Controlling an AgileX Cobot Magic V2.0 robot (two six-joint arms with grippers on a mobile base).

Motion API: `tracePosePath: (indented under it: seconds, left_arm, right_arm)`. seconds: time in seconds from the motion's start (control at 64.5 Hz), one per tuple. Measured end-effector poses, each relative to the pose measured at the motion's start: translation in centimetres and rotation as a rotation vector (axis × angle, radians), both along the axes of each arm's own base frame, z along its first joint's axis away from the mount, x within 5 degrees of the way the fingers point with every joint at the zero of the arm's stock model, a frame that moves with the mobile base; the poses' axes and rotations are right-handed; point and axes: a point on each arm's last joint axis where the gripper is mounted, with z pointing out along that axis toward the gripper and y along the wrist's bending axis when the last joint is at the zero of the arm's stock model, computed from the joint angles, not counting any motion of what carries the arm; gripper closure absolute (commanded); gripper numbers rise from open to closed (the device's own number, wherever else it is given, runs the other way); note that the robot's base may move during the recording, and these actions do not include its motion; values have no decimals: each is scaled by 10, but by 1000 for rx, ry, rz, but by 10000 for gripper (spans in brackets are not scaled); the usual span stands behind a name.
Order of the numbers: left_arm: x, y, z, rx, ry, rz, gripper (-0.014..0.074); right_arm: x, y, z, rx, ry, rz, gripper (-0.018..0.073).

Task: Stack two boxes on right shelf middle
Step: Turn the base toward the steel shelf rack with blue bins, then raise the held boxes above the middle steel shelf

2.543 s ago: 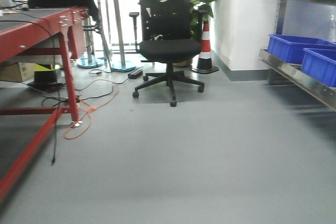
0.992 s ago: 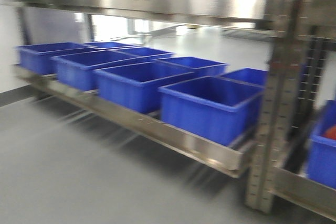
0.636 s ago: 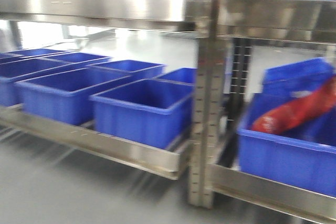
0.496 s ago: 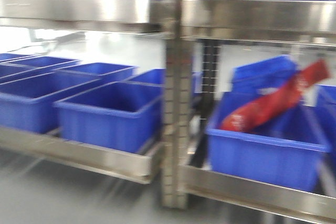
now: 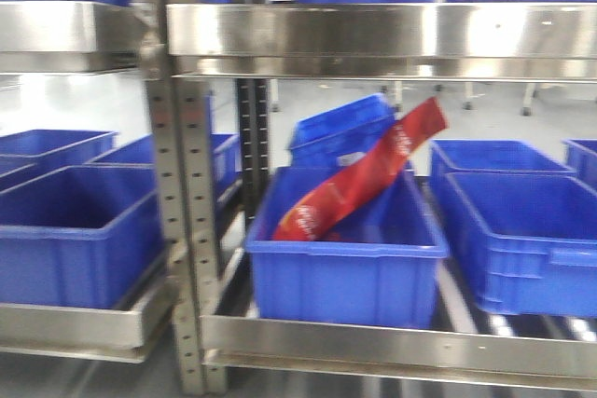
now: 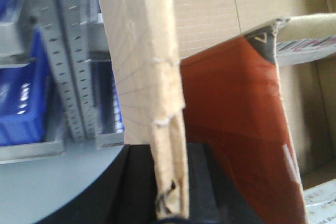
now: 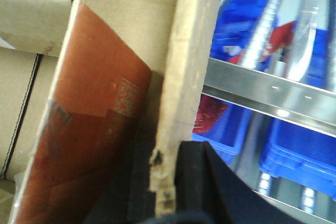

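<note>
1. The left gripper (image 6: 170,195) is clamped on one wall of a cardboard box (image 6: 144,51). Its black fingers (image 6: 131,182) press both sides of the raw edge at 6 o'clock in the left wrist view.
2. The right gripper (image 7: 165,192) holds a cardboard wall (image 7: 191,51) the same way, with a black finger (image 7: 202,182) tight against it at 6 o'clock.
3. I cannot tell whether both grippers hold the same box, and the front view shows no box at all.
4. A glossy reddish-brown sheet (image 6: 236,129) lies inside the box. It sits at 3 o'clock from the wall in the left wrist view and at 9 o'clock (image 7: 89,129) in the right wrist view.
5. The steel rack (image 5: 177,230) fills the front view, with its post at 9 o'clock, an upper rail (image 5: 392,39) at 12 and a lower rail (image 5: 392,347) at 6.
6. A blue bin (image 5: 345,286) stands on the lower level at centre. A red packet (image 5: 359,184) in it leans toward 1 o'clock.
7. More blue bins sit at 3 and 9 o'clock of that bin, and others stand on the upper level.
8. The box is held off the rack, which shows beyond it in both wrist views.
</note>
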Motion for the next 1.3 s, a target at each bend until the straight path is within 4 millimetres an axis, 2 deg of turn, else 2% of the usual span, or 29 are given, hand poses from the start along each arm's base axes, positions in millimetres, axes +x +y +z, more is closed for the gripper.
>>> tracePosePath:
  seconds: [1.302]
  left_arm:
    - [0, 0, 0, 0, 0, 0, 708]
  right_arm:
    - [0, 0, 0, 0, 0, 0, 713]
